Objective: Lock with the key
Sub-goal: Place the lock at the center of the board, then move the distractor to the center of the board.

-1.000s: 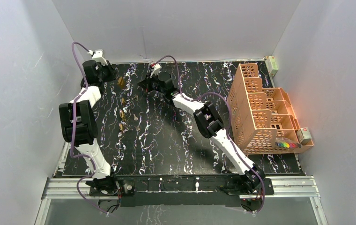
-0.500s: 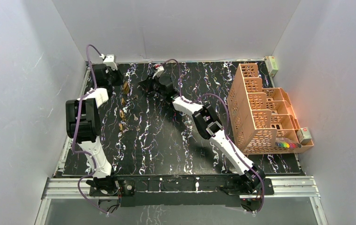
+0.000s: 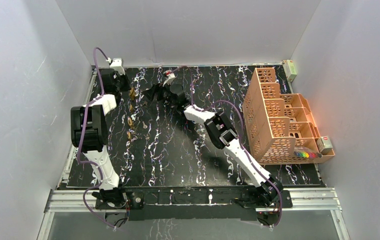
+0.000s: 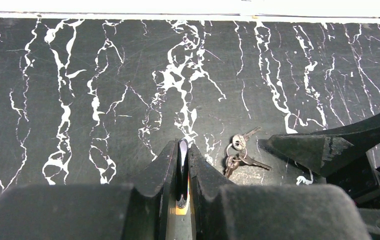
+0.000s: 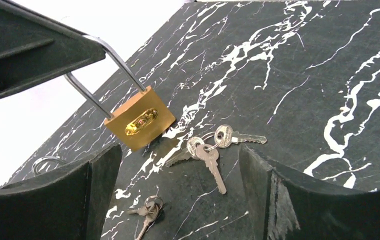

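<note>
A brass padlock (image 5: 139, 119) hangs tilted by its steel shackle (image 4: 183, 150), with my left gripper (image 4: 182, 145) shut on that shackle; its lower corner is at the black marble table (image 5: 303, 60). In the top view the padlock (image 3: 132, 93) sits left of the middle, between the two grippers. A ring of three keys (image 5: 213, 147) lies flat on the table beside the padlock. My right gripper (image 5: 179, 152) stands open astride the keys without touching them. The keys (image 4: 238, 150) show in the left wrist view beside a right finger (image 4: 328, 145).
A second small bunch of keys (image 5: 148, 207) lies nearer the right wrist camera. Three more brass padlocks (image 3: 129, 121) and a loose key (image 3: 143, 126) lie in a column on the left. An orange lattice rack (image 3: 275, 120) fills the right side. White walls close in behind.
The right gripper went from shut to wide open, and the key ring now lies on the table. The left gripper carried the padlock rightward, toward the right gripper.
</note>
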Robot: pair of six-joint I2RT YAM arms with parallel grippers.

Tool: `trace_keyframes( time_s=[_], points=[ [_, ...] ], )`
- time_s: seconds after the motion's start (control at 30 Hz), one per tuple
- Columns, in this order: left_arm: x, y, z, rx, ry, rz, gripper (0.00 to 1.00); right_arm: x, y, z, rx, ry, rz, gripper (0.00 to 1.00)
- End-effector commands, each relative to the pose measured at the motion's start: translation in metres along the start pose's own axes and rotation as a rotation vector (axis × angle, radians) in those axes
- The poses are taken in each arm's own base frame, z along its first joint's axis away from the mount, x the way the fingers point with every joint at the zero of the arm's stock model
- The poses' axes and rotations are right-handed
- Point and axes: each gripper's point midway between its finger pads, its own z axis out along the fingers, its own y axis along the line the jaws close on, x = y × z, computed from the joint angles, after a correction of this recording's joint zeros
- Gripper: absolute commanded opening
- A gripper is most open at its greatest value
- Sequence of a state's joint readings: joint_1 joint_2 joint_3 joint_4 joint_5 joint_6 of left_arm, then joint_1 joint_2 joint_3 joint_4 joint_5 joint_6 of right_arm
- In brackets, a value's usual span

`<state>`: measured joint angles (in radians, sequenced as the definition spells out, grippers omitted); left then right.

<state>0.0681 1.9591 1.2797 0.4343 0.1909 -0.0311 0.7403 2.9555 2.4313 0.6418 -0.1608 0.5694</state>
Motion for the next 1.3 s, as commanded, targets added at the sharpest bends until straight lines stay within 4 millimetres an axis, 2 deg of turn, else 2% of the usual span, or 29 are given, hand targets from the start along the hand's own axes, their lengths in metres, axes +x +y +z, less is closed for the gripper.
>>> trace_keyframes(
  time_s=[0.0,0.17,0.27,0.33,0.47,0.5,0.63,0.67,0.77,0.83,0.87,0.9,0.93,1.13,1.27],
  points=[
    [-0.042,-0.001,-0.003,-0.019,-0.129,0.052,0.0,-0.029,0.023,-0.001,-0.044,-0.05,-0.045,0.97],
    [-0.036,0.001,-0.003,-0.026,-0.12,0.081,0.01,-0.06,0.036,-0.02,-0.073,-0.063,-0.094,0.99],
    [-0.034,0.001,-0.003,-0.029,-0.115,0.081,0.13,-0.082,0.049,-0.037,-0.085,-0.067,-0.145,0.98],
    [-0.033,0.002,-0.004,-0.033,-0.113,0.079,0.19,-0.101,0.063,-0.049,-0.093,-0.074,-0.198,0.98],
    [-0.043,0.0,-0.008,-0.03,-0.123,0.075,0.24,-0.135,0.09,-0.075,-0.078,-0.047,-0.263,0.99],
    [-0.046,0.0,-0.009,-0.029,-0.126,0.077,0.26,-0.151,0.104,-0.086,-0.077,-0.05,-0.284,0.98],
    [-0.062,-0.003,-0.016,-0.022,-0.152,0.082,0.32,-0.182,0.136,-0.129,0.0,-0.016,-0.376,0.99],
    [-0.066,-0.004,-0.017,-0.02,-0.159,0.081,0.33,-0.187,0.151,-0.139,0.018,-0.009,-0.399,0.99],
    [-0.08,-0.008,-0.024,-0.011,-0.181,0.079,0.39,-0.186,0.184,-0.171,0.094,0.052,-0.466,0.99],
    [-0.092,-0.01,-0.03,-0.006,-0.197,0.077,0.68,-0.175,0.201,-0.197,0.179,0.103,-0.538,0.99],
    [-0.098,-0.011,-0.034,-0.004,-0.208,0.079,0.71,-0.171,0.205,-0.21,0.24,0.118,-0.569,0.99],
    [-0.104,-0.012,-0.038,-0.001,-0.217,0.082,0.74,-0.168,0.207,-0.226,0.303,0.142,-0.586,0.99],
    [-0.111,-0.014,-0.043,0.001,-0.229,0.083,0.8,-0.163,0.206,-0.243,0.363,0.177,-0.582,0.98],
    [-0.15,-0.026,-0.075,0.022,-0.305,0.054,0.97,-0.14,0.2,-0.358,0.648,0.308,-0.378,0.99],
    [-0.174,-0.033,-0.097,0.038,-0.345,0.043,0.98,-0.123,0.202,-0.44,0.841,0.355,-0.335,0.99]
  ],
)
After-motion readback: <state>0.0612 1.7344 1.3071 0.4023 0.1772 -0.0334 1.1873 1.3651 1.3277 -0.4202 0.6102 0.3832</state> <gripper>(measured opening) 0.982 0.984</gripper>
